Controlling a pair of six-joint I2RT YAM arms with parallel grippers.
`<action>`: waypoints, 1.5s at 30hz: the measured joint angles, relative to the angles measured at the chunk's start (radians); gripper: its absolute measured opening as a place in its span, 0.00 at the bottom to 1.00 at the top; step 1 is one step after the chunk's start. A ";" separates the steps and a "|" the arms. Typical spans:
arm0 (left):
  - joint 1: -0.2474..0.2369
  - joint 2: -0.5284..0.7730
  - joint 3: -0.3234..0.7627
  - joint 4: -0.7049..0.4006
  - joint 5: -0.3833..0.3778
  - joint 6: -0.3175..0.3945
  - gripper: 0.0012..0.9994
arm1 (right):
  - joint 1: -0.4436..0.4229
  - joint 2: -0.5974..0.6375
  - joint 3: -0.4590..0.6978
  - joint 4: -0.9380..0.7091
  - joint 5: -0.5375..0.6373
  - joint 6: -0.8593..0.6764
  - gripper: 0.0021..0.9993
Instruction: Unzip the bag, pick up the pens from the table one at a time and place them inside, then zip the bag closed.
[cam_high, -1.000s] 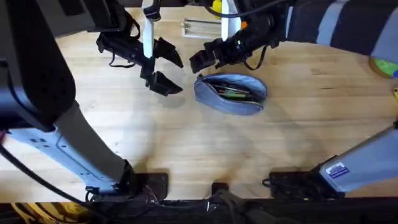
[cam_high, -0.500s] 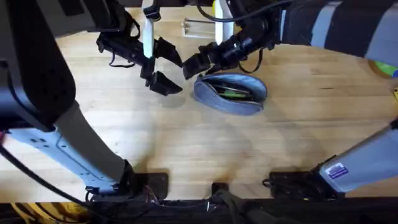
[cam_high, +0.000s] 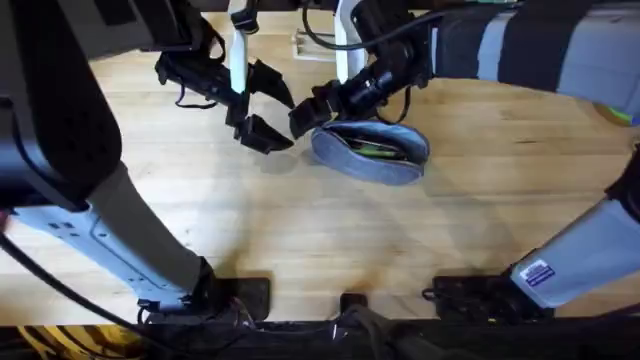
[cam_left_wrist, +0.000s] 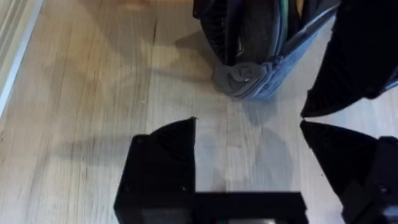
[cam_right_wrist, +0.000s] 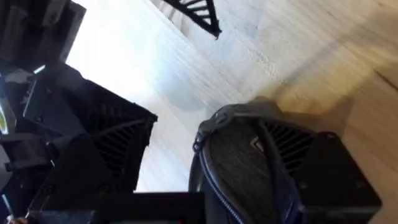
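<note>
Two grippers met near the left end of the bag (cam_high: 372, 152) at this moment. You had the bag lying on the table (cam_high: 300, 230), a little beyond the middle, with its long side across the view. Its zipper was open, and inside you could see pens (cam_high: 377, 150), at least one green and one reddish.

Your right gripper (cam_high: 312, 113) was at the left end of the bag, coming from behind it. Its fingers were spread. In the right wrist view, the end of the bag (cam_right_wrist: 249, 162) sat between the two fingers, one finger (cam_right_wrist: 93, 149) on the bare wood beside it and the other (cam_right_wrist: 323, 174) over the fabric. I cannot tell if they touched the fabric.

Your left gripper (cam_high: 262, 110) hovered just to the left of the bag, with its fingers also spread wide and holding nothing. In the left wrist view, its fingers (cam_left_wrist: 165, 162) framed bare table, and the closed end of the bag (cam_left_wrist: 245, 74) lay just beyond them.
</note>
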 joint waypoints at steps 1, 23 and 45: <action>0.000 0.000 0.000 0.000 0.000 0.000 0.99 | 0.001 0.000 0.000 0.000 0.001 0.000 0.97; 0.000 0.000 0.000 0.000 0.000 0.000 0.99 | 0.004 0.000 0.000 -0.001 0.003 0.002 0.03; -0.005 0.000 0.000 0.001 0.002 0.000 0.99 | -0.020 -0.208 0.000 -0.095 0.055 -0.062 0.03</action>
